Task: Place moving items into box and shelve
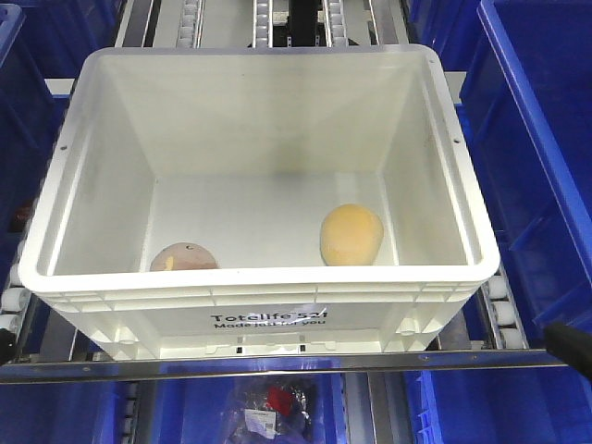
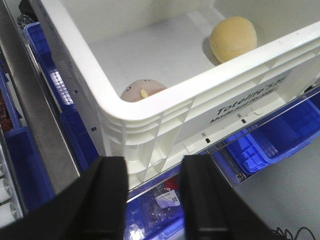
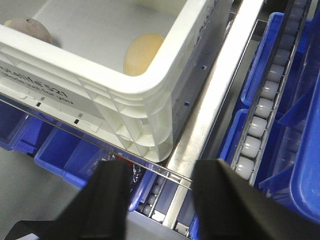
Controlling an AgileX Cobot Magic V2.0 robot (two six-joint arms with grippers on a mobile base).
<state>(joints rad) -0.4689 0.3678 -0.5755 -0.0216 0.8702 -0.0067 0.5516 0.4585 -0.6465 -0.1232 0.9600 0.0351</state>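
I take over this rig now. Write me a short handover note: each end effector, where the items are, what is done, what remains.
Left end effector: open, empty, below the crate's front-left corner.
Right end effector: open, empty, below the front-right corner.
Yellow-orange fruit and pinkish-brown fruit: both on the floor of the white crate.
Done: items boxed; crate sits on the roller shelf.
Left: check that the crate is fully seated; otherwise likely nothing.

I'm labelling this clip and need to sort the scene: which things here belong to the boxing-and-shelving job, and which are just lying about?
Part of the job:
- white crate
- yellow-orange fruit, inside the crate
- pinkish-brown fruit, inside the crate
- left gripper and right gripper, both open and empty

Lying about:
- blue bins
- roller tracks
- bagged item below the shelf rail
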